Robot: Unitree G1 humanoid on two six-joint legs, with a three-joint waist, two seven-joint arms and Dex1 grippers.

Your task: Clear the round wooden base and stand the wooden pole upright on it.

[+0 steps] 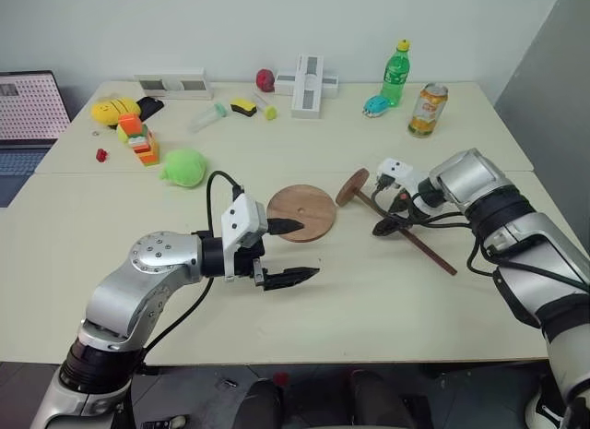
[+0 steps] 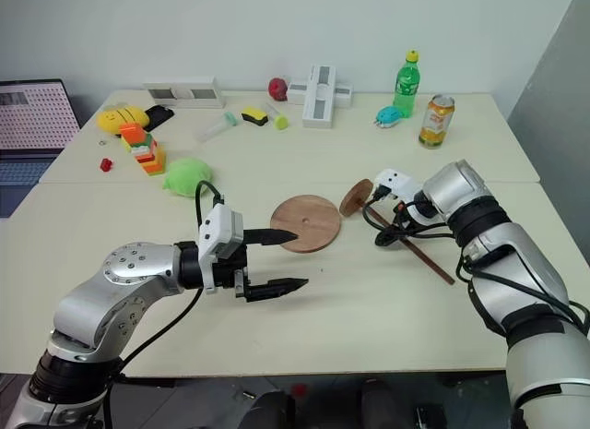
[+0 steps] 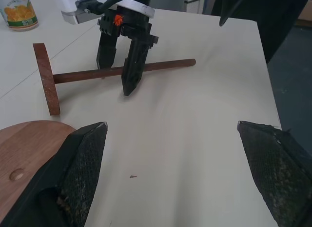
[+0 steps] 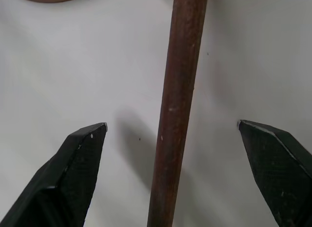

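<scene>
The round wooden base [image 1: 301, 212] lies flat at mid-table with a bare top; its edge also shows in the left wrist view [image 3: 29, 154]. The wooden pole [image 1: 415, 240] lies on the table to the right of the base, its end disc [image 1: 351, 186] standing on edge near the base. My right gripper [image 1: 392, 224] points down over the rod, open, one finger on each side of the rod [image 4: 183, 51] and neither touching it. My left gripper [image 1: 309, 249] hovers open and holds nothing, just in front of the base, pointing right.
A green plush [image 1: 184, 168], toy blocks [image 1: 138, 138] and a yellow plush [image 1: 115, 109] sit far left. A green bottle [image 1: 396, 74], a can [image 1: 428, 110] and white blocks [image 1: 309, 83] stand along the back. A laptop [image 1: 28, 115] is at the left edge.
</scene>
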